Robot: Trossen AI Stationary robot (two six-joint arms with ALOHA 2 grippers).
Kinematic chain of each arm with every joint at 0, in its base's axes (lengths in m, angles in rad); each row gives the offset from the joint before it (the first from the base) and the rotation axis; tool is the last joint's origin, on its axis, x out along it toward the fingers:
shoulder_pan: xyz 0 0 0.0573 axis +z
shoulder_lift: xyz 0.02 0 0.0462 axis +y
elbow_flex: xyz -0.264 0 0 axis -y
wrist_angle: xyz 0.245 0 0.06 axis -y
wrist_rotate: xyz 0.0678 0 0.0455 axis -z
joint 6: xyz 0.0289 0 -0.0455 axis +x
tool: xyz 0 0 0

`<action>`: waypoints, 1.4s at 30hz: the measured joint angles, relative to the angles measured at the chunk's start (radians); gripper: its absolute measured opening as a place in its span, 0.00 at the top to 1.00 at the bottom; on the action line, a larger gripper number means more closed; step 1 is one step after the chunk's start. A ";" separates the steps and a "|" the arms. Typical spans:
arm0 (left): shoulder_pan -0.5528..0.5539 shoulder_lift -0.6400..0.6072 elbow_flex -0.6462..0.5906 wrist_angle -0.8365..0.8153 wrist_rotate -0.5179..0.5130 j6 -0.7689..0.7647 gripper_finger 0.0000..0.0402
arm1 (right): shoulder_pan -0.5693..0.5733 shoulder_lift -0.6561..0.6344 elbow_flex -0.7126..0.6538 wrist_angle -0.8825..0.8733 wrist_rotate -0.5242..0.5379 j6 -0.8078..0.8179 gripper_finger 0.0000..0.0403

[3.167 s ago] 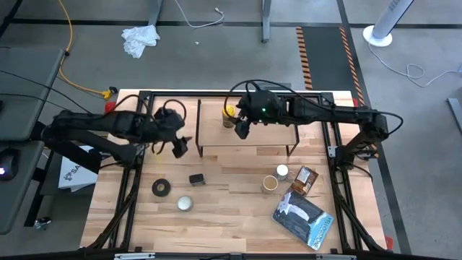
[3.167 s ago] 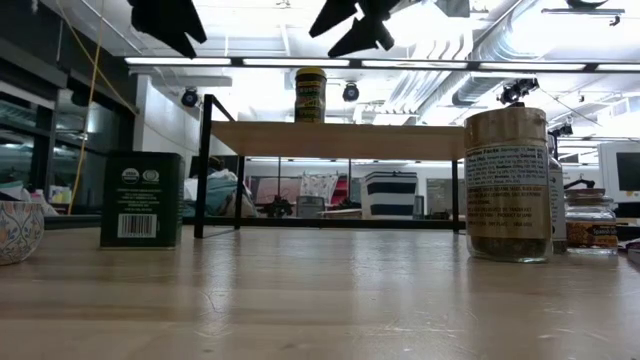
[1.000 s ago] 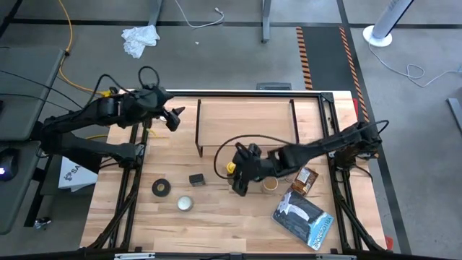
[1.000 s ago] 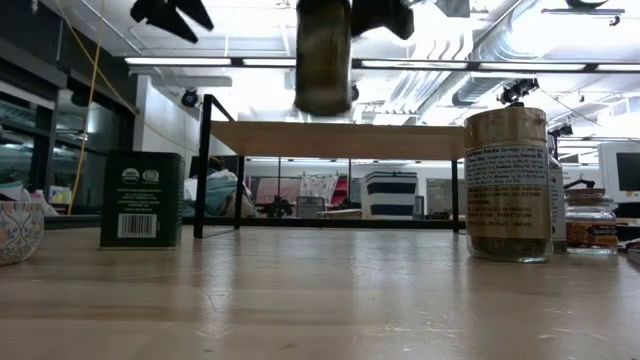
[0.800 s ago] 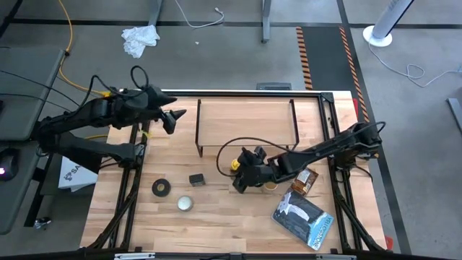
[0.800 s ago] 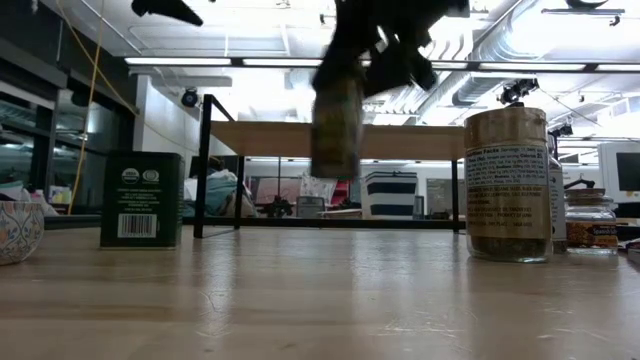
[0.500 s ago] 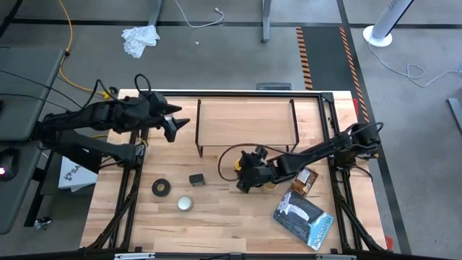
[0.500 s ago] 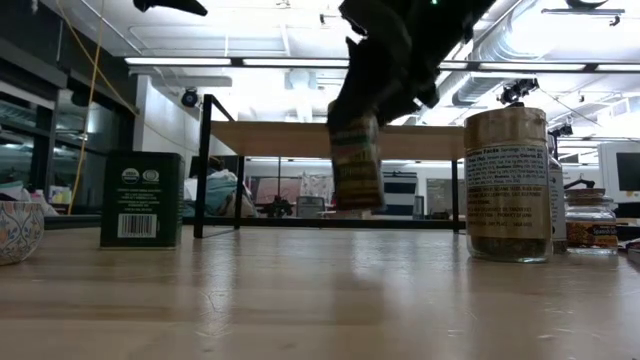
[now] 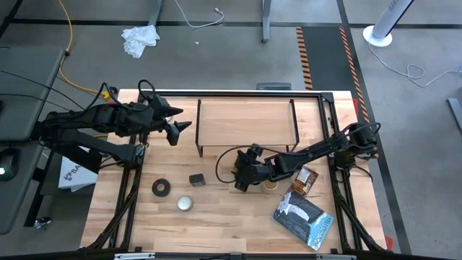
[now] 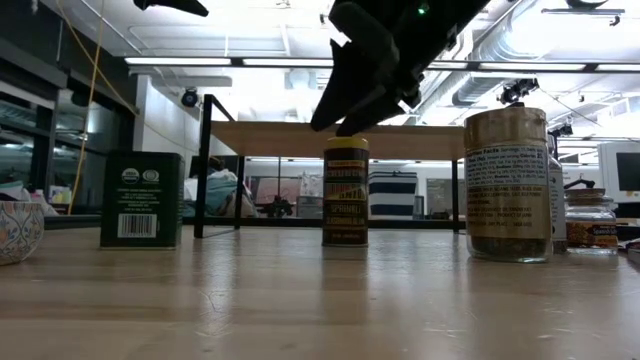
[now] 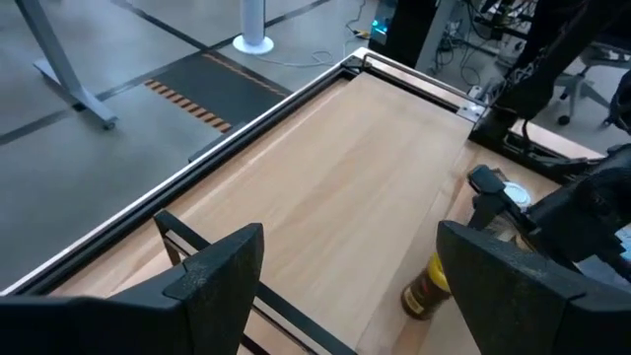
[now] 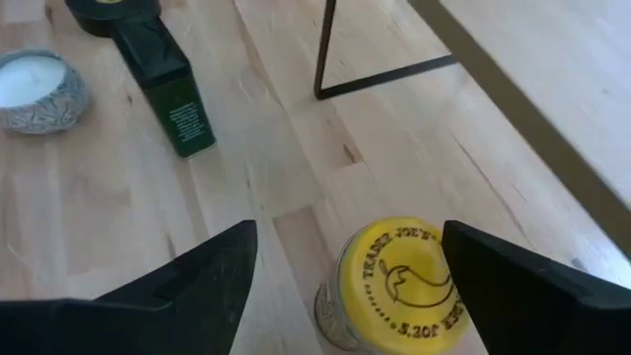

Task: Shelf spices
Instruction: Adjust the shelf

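- The yellow-lidded jar [image 12: 398, 282] now stands upright on the surface [image 9: 216, 217], in front of the shelf [image 9: 245, 124] and just beside the tan-lidded jar [image 9: 270, 183] — a few seconds ago it stood on the shelf's plank, and a second ago it hung in the air in the right arm's grip.
- The right claw [image 9: 239, 178] has just let go: its fingers stand wide, directly above the yellow lid and clear of it, so the jar rests on its own.
- That leaves the shelf top bare, which for the task reads as a step backward; judging from this, every spice remains to be shelved.
- The white-capped bottle [image 9: 281, 171] and the flat brown packet [image 9: 305, 180] sit close by on the right, and the small dark box [image 9: 195, 178] lies further left.
- The left claw [image 9: 175, 128] hovers wide and empty near the shelf's left end — it has risen a little over the last few seconds.
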 joint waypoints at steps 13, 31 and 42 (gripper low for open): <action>0.001 0.000 0.000 0.000 -0.038 0.043 0.26 | 0.005 0.000 0.285 -0.253 -0.049 -0.107 0.20; -0.203 0.417 -0.097 0.234 0.227 -0.014 0.98 | 0.156 -0.026 0.334 -0.988 -0.092 0.577 0.98; -0.130 0.572 -0.097 0.339 0.254 -0.131 1.00 | 0.073 -0.179 0.145 -0.973 -0.157 0.742 1.00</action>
